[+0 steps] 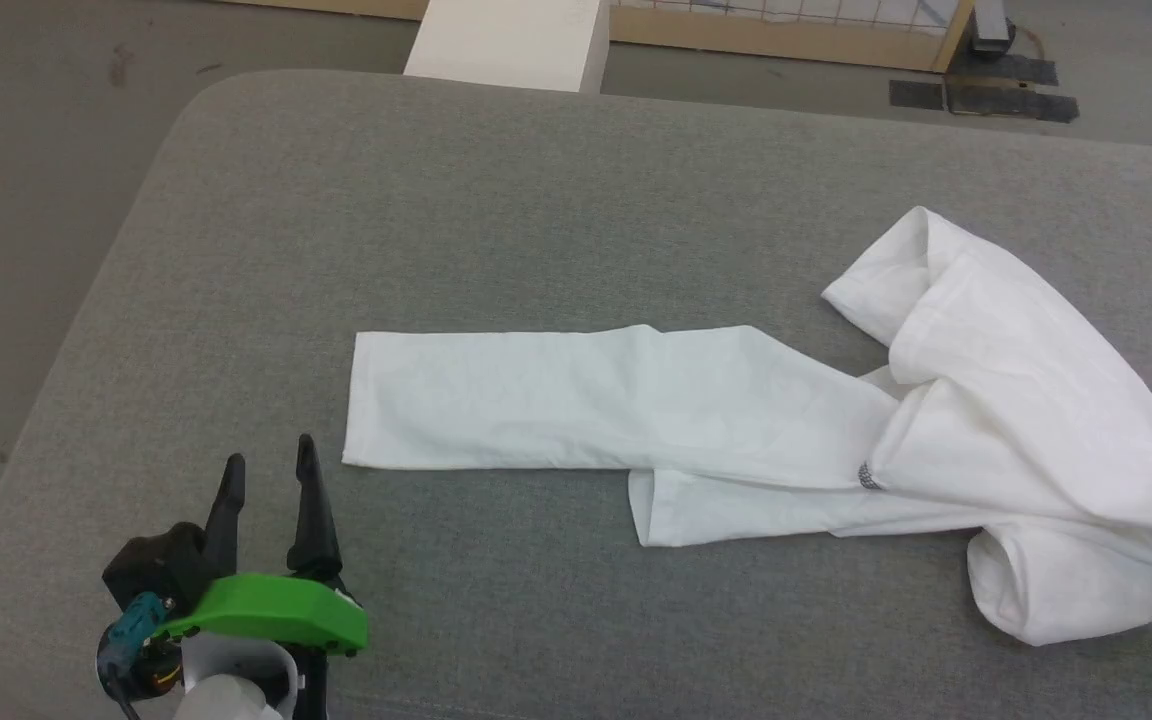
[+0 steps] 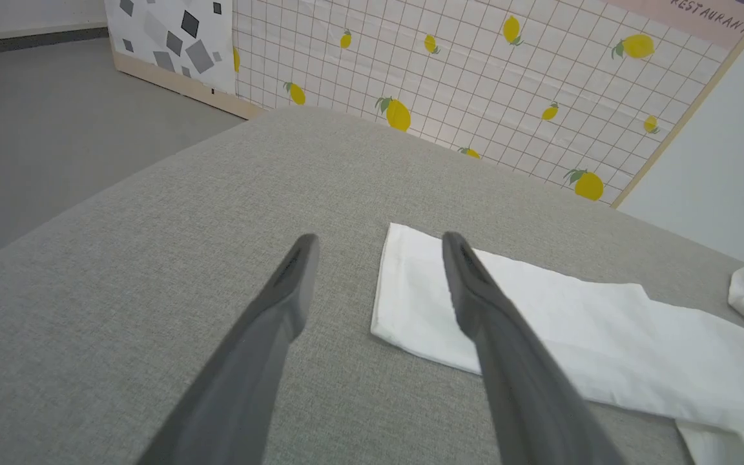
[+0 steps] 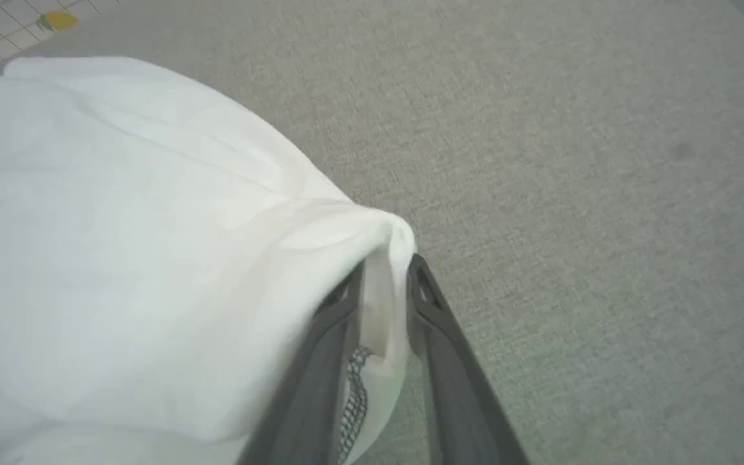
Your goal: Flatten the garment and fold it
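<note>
The garment (image 1: 986,400) lies on the grey padded table (image 1: 436,200), mostly in the right half of the head view. Its body is bunched and folded over itself at the right edge of the frame. One sleeve (image 1: 496,400) stretches flat and straight towards the centre left. A second strip of cloth (image 1: 696,510) pokes out just below it and ends shorter. A short run of grey-black stitching (image 1: 868,477) shows where the sleeve meets the bunched body.

The left gripper (image 1: 270,452) sits at the lower left of the head view, fingers spread wide with nothing between them. It is near the sleeve's cuff end but apart from it. In the left wrist view the right-hand finger (image 2: 475,297) overlaps the cuff in the picture. Behind the table there stands a tiled panel with lemons (image 2: 475,84).

In the right wrist view, at the lower centre, the right gripper (image 3: 386,266) has a raised fold of the white cloth between its fingers. A bit of zigzag stitching hangs lower in the gap. The fingers stand close together, but the view is blurred, and I cannot tell whether they pinch the fold or merely flank it.

A white box (image 1: 506,45) stands beyond the table at the top centre of the head view. Its top and one side show, and whatever it holds is hidden.
</note>
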### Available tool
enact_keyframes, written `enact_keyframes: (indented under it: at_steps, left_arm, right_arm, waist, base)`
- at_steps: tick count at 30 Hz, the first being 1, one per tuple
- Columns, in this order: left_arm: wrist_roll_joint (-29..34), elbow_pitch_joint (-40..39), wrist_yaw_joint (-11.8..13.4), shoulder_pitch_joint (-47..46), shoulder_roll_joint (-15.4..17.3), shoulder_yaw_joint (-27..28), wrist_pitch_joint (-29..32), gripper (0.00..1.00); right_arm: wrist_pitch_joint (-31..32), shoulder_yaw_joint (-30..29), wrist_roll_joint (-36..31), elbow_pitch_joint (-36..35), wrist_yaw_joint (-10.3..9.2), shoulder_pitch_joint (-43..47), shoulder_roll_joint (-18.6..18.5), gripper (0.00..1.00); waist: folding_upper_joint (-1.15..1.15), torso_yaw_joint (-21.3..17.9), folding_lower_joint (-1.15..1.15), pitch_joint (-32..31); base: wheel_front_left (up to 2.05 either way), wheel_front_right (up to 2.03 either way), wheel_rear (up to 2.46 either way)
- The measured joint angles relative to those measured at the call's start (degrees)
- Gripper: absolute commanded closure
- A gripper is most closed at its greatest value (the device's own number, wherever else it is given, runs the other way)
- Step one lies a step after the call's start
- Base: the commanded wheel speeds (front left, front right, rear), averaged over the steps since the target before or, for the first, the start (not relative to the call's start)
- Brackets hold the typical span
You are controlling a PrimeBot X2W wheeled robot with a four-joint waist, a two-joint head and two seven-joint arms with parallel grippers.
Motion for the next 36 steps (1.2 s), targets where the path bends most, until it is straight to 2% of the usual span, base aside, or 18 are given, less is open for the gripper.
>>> enact_keyframes:
  at_steps: [5, 7, 12, 16, 22, 26, 33, 34, 36]
  left_arm:
    - [-0.2, 0.5, -0.5, -0.1, -0.1, -0.5, 0.0, 0.00]
    - [-0.4, 0.5, -0.6, -0.2, -0.1, -0.7, 0.0, 0.00]
    - [-0.7, 0.5, -0.6, -0.6, -0.1, -1.6, 0.0, 0.00]
    - [-0.8, 0.5, -0.6, -1.1, -0.1, -2.2, 0.0, 0.00]
    - [-0.9, 0.8, -0.6, -1.2, -0.1, -2.7, 0.0, 0.00]
    - [-0.9, 0.9, -0.6, -1.2, -0.1, -2.9, 0.0, 0.00]
    - [-1.8, 1.1, -0.5, -1.4, -0.1, -3.4, 0.0, 0.00]
    - [-2.5, 1.2, -0.5, -1.5, -0.2, -3.4, 0.0, 0.00]
    - [-2.5, 1.2, -0.5, -1.5, -0.1, -3.4, 0.0, 0.00]
  right_arm:
    - [-9.4, 7.6, 0.5, -7.2, 0.00, 0.1, 0.0, 0.00]
    - [-11.1, 11.4, -0.2, -10.5, 0.00, 0.8, -0.1, 0.00]
    - [-10.0, 25.7, 1.0, -15.2, 0.01, 5.4, 0.0, 0.00]
    - [-7.1, 36.4, 1.1, -15.8, 0.00, 6.6, -0.2, 0.00]
    - [-2.3, 52.0, 2.2, -11.1, 0.00, 6.3, -1.0, 0.00]
    - [-0.3, 59.3, 2.7, -6.4, 0.01, 3.0, -1.3, 0.00]
    - [0.8, 64.2, 2.3, 3.5, 0.01, -3.9, -1.0, 0.00]
    - [1.6, 65.1, 1.3, 7.8, 0.01, -5.7, -0.9, 0.00]
    - [1.7, 65.5, 1.0, 9.5, 0.00, -6.4, -0.7, 0.00]
  waist:
    - [0.00, -1.0, 0.00, -0.6]
    - [0.00, -1.4, 0.00, -0.8]
    - [0.00, -2.6, 0.00, -1.2]
    - [0.00, -3.0, 0.00, -1.1]
    - [0.00, -1.9, 0.00, -0.6]
    - [0.00, -0.6, 0.00, 0.0]
    - [0.00, 1.6, 0.00, 1.6]
    - [0.00, 2.5, 0.00, 2.3]
    - [0.00, 2.9, 0.00, 2.6]
  base:
    - [0.00, 0.00, 0.00]
    - [0.00, 0.00, 0.00]
    - [0.00, 0.00, 0.00]
    - [0.00, 0.00, 0.00]
    - [0.00, 0.00, 0.00]
    - [0.00, 0.00, 0.00]
    - [0.00, 0.00, 0.00]
    - [0.00, 0.00, 0.00]
    - [0.00, 0.00, 0.00]
